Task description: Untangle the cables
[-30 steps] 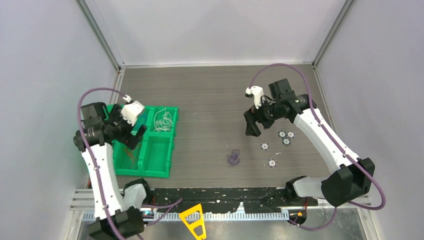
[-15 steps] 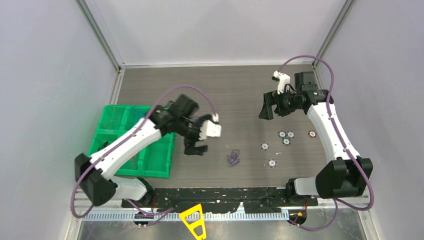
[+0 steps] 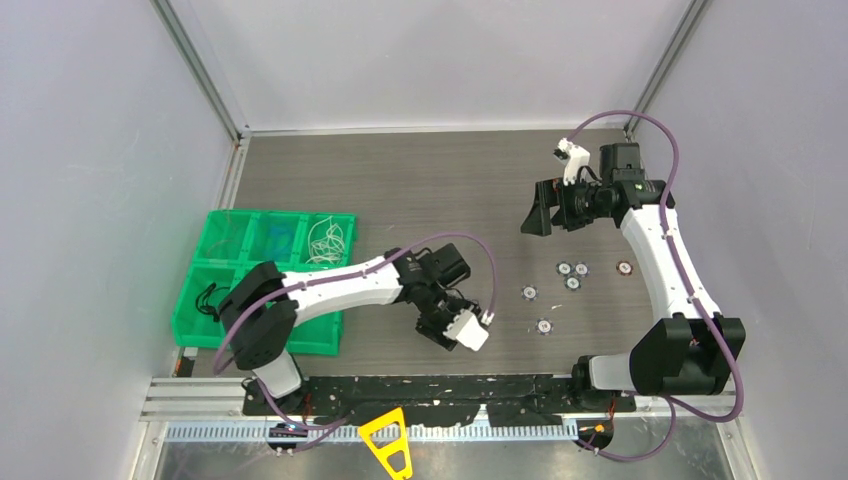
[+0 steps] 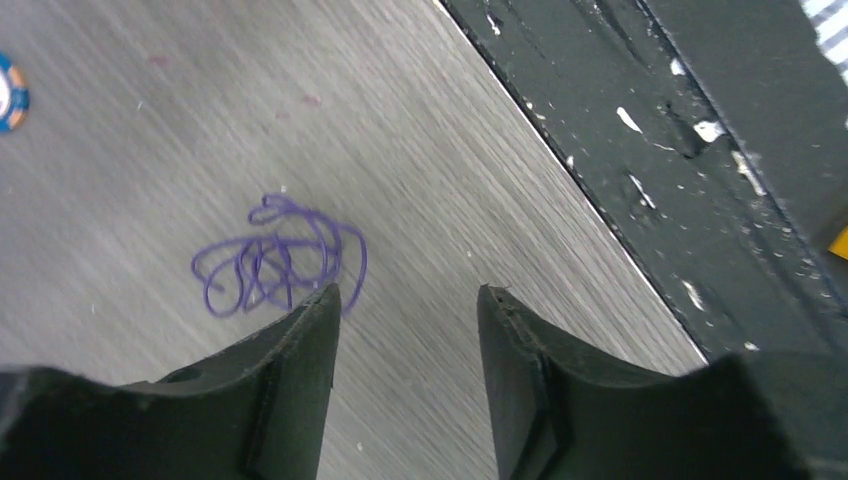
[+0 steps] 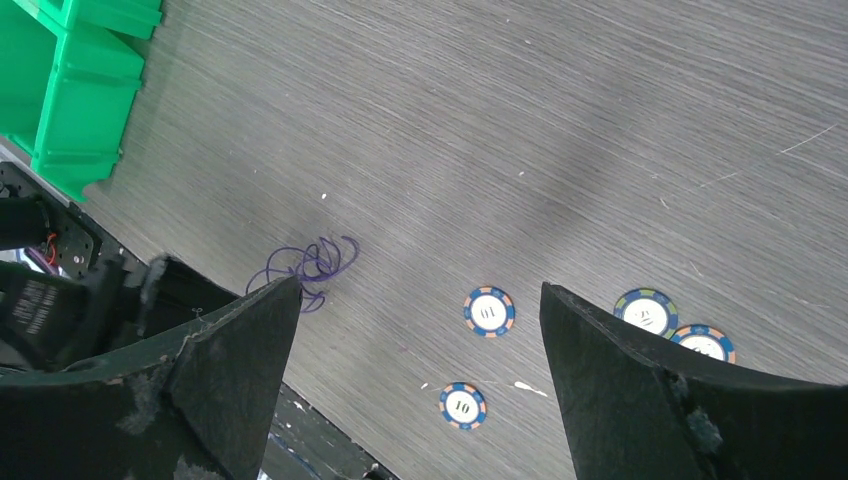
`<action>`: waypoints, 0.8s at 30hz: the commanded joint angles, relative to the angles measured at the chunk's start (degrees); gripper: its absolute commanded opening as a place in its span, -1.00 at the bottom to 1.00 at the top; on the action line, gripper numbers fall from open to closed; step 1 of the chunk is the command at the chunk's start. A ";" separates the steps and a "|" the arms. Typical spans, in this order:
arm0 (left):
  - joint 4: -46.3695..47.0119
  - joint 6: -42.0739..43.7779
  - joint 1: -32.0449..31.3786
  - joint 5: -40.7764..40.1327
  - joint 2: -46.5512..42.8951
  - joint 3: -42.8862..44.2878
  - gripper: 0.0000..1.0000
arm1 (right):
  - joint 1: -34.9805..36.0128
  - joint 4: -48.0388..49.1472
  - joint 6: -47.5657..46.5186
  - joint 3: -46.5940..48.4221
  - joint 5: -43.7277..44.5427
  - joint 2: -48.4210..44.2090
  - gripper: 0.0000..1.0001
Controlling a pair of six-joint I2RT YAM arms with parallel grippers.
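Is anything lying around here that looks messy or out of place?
Yes. A tangled purple cable lies loose on the table, outside the green bin where a white cable sits in a compartment. Several poker chips are scattered on the table nearby and seem unrelated to cables.

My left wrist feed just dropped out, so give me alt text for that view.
The left claw is open over the grey table, and a small loose coil of purple cable lies just past the finger on the picture's left, mostly outside the gap. A black strip crosses the upper right; a chip shows at the left edge.
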 commanded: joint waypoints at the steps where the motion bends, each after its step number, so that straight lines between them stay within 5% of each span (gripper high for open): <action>1: 6.12 4.99 -2.71 -2.98 3.42 0.46 0.03 | -0.45 1.48 0.94 -0.10 -2.50 -1.41 0.90; 10: 13.01 2.35 -3.64 -11.58 10.77 1.26 -0.19 | -0.69 1.54 1.20 -0.38 -3.76 -1.97 0.91; 16: 12.41 0.63 -3.22 -18.67 4.06 0.89 -1.00 | -0.93 1.55 1.33 -0.61 -3.74 -2.36 0.91; 19: 8.34 -8.85 2.99 -11.61 -4.59 6.08 -1.00 | -0.98 1.51 1.36 -0.65 -3.91 -2.58 0.90; 22: 4.54 -27.89 16.23 -2.12 -9.73 16.97 -1.00 | -0.98 1.48 1.38 -0.70 -4.04 -2.66 0.91; 24: -1.64 -27.66 21.01 -12.54 -10.59 23.13 -1.00 | -1.00 1.48 1.38 -0.63 -4.10 -2.84 0.91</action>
